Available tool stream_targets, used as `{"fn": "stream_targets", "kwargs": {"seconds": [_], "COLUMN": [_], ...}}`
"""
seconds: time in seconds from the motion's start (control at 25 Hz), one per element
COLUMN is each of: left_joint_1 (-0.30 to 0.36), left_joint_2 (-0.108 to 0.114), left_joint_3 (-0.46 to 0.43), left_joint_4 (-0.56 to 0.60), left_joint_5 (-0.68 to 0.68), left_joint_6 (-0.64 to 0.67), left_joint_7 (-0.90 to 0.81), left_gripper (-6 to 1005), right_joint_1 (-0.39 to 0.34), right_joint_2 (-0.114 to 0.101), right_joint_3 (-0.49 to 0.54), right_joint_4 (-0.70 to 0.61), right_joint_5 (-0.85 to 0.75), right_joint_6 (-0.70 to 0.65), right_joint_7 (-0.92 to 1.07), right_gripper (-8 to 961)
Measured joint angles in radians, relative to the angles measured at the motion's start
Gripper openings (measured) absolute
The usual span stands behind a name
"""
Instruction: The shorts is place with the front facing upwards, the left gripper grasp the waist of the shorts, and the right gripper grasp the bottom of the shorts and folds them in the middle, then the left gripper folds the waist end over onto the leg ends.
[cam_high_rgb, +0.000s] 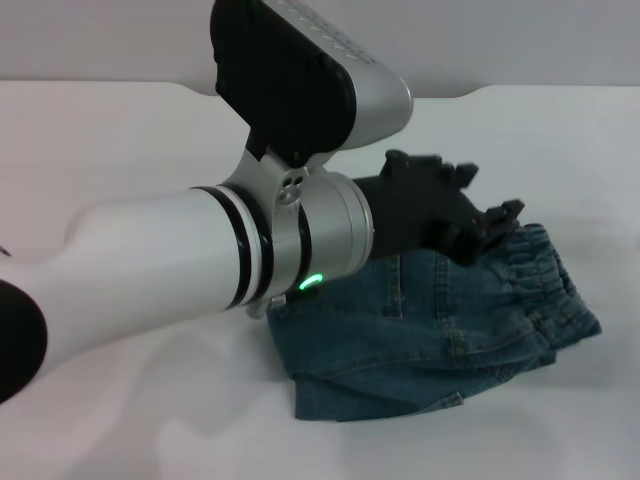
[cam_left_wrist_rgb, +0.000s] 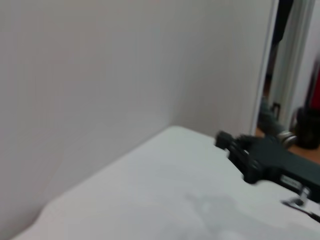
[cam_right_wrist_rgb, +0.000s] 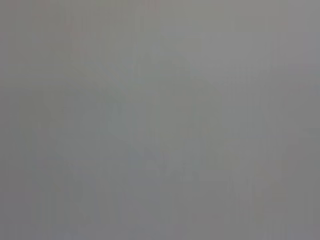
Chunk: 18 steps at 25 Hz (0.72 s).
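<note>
Now folded shorts (cam_high_rgb: 430, 330) on table (cam_high_rgb: 130, 400), left hand (cam_high_rgb: 478, 215) above (grip state unclear), no writing legible.

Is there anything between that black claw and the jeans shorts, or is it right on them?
Nothing shows between them in the head view: the left claw is well above the shorts, by the gathered waistband. It isn't touching them.
</note>
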Motion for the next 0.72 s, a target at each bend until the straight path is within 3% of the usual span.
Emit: {"fn": "stream_targets", "kwargs": {"seconds": [0.16, 0.2, 0.32, 0.36, 0.4, 0.6, 0.68, 0.72], "left_joint_1": [0.018, 0.047, 0.098, 0.122, 0.122, 0.114, 0.097, 0.082], "left_joint_2": [0.0, 0.001, 0.001, 0.001, 0.001, 0.001, -0.002, -0.004], "left_joint_3": [0.016, 0.027, 0.024, 0.02, 0.02, 0.028, 0.035, 0.038], "left_joint_4": [0.037, 0.075, 0.158, 0.252, 0.252, 0.582, 0.698, 0.766], "left_joint_5": [0.002, 0.009, 0.015, 0.015, 0.015, 0.015, 0.012, 0.009], "left_joint_6": [0.121, 0.258, 0.482, 0.681, 0.681, 1.152, 1.277, 1.333], "left_joint_7": [0.033, 0.074, 0.121, 0.129, 0.129, 0.114, 0.087, 0.056], "left_gripper": [434, 464, 556, 587, 616, 763, 795, 812], "right_joint_1": [-0.034, -0.053, -0.116, -0.153, -0.153, -0.207, -0.221, -0.227], "right_joint_2": [0.0, 0.0, -0.001, -0.002, -0.002, -0.005, -0.007, -0.008], "right_joint_3": [-0.013, -0.013, -0.008, -0.006, -0.006, -0.006, -0.004, -0.005], "right_joint_4": [0.011, 0.025, 0.08, 0.103, 0.103, 0.101, 0.094, 0.085], "right_joint_5": [-0.001, -0.001, 0.002, 0.001, 0.001, -0.001, -0.001, -0.001], "right_joint_6": [-0.084, -0.109, -0.148, -0.153, -0.153, -0.165, -0.165, -0.165], "right_joint_7": [0.0, 0.002, 0.006, 0.005, 0.005, 0.064, 0.107, 0.125], "right_gripper": [5, 5, 6, 6, 6, 6, 6, 55]}}
